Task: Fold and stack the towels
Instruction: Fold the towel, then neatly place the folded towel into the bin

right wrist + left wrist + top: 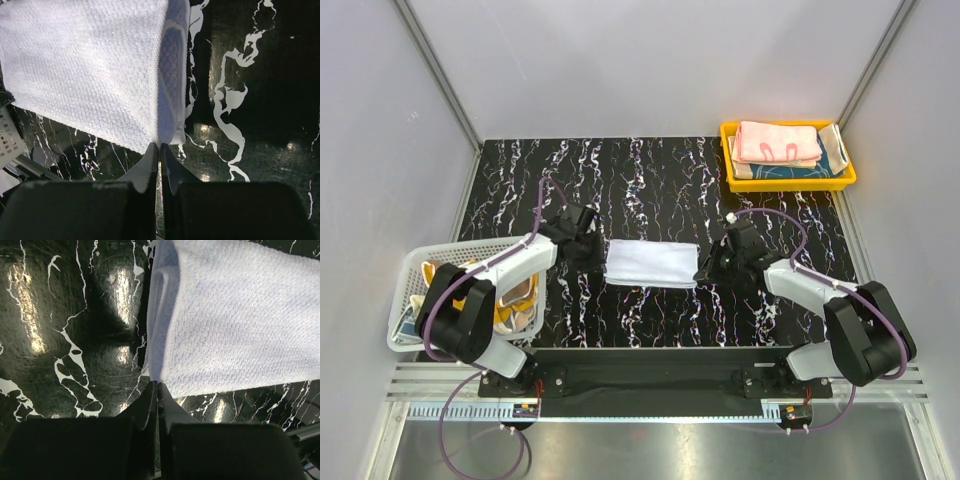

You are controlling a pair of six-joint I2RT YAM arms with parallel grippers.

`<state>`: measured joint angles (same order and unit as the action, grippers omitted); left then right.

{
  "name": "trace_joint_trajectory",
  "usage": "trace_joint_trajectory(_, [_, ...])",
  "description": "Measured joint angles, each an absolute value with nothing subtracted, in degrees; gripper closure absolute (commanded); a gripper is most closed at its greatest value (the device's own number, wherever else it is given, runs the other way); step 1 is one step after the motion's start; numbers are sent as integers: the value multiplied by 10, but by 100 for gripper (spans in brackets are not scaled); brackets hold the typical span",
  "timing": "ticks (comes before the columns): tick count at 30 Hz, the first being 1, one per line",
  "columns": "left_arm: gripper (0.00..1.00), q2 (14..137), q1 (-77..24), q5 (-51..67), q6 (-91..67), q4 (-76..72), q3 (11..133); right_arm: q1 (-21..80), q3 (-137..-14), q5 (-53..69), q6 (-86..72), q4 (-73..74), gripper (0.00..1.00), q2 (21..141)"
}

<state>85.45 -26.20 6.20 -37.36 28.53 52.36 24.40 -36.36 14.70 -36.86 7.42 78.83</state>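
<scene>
A plain white towel (652,263) lies folded into a long strip in the middle of the black marbled table. My left gripper (592,252) is at its left end. In the left wrist view the jaws (158,385) are shut, pinching the near left corner of the white towel (235,315). My right gripper (712,268) is at its right end. In the right wrist view the jaws (159,146) are shut on the near right corner of the white towel (85,65). Folded towels, pink (777,141) on top, are stacked at the back right.
The stack sits in a yellow plastic tray (788,184) at the table's back right corner. A white mesh basket (412,268) at the near left holds more cloths, one orange-yellow (510,312). Grey walls close in the table's sides and back.
</scene>
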Motion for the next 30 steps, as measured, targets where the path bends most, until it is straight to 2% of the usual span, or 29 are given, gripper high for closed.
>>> trace_joint_trajectory(5, [96, 869, -262, 64, -376, 266, 508, 245, -354, 150, -373, 55, 87, 801])
trace_joint_trajectory(6, [88, 872, -262, 65, -376, 265, 506, 245, -353, 152, -373, 52, 85, 804])
trace_joint_trajectory(7, [83, 875, -262, 65, -375, 264, 504, 245, -352, 155, -374, 50, 81, 807])
trace_joint_trajectory(8, [79, 876, -262, 65, -375, 263, 502, 245, -352, 156, -373, 50, 70, 809])
trace_joint_trajectory(9, [74, 876, -262, 65, -376, 264, 501, 245, -352, 156, -373, 50, 66, 809])
trace_joint_trajectory(10, [66, 876, -262, 64, -375, 265, 501, 246, -352, 156, -373, 50, 61, 809])
trace_joint_trajectory(11, [64, 876, -262, 63, -373, 264, 501, 246, -352, 156, -372, 50, 54, 809])
trace_joint_trajectory(16, [61, 869, -262, 48, -368, 292, 510, 246, -353, 132, -364, 81, 40, 785])
trace_joint_trajectory(22, [61, 832, -263, 23, -354, 337, 578, 246, -401, 89, -353, 113, 40, 768])
trace_joint_trajectory(30, [63, 853, -309, 34, -344, 318, 634, 246, -435, 69, -347, 84, 43, 867])
